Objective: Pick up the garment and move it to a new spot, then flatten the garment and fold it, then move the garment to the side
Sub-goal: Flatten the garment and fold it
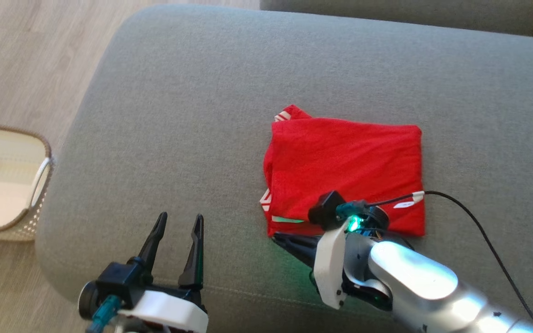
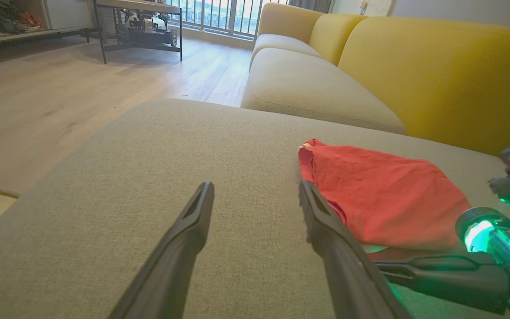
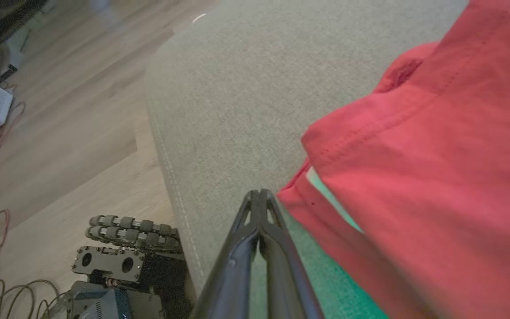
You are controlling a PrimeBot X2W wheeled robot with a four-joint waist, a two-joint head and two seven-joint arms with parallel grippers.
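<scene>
The garment [image 1: 345, 171] is a red shirt folded into a rough square, lying flat on the grey cushion [image 1: 192, 115]. My right gripper [image 1: 276, 237] is shut with nothing between its fingers, and its tips rest on the cushion just off the garment's near left corner. In the right wrist view the closed tips [image 3: 259, 193] sit beside the garment's [image 3: 436, 155] hem, apart from the cloth. My left gripper [image 1: 178, 219] hangs open and empty over bare cushion, left of the garment. In the left wrist view the open left gripper [image 2: 255, 190] has the garment [image 2: 383, 204] to its right.
A woven basket [image 1: 40, 185] stands on the wood floor left of the cushion. A black cable [image 1: 479, 226] runs from my right wrist across the cushion. A yellow sofa [image 2: 414, 66] stands behind. My wheeled base [image 3: 122, 261] and loose cables lie beside the cushion's near edge.
</scene>
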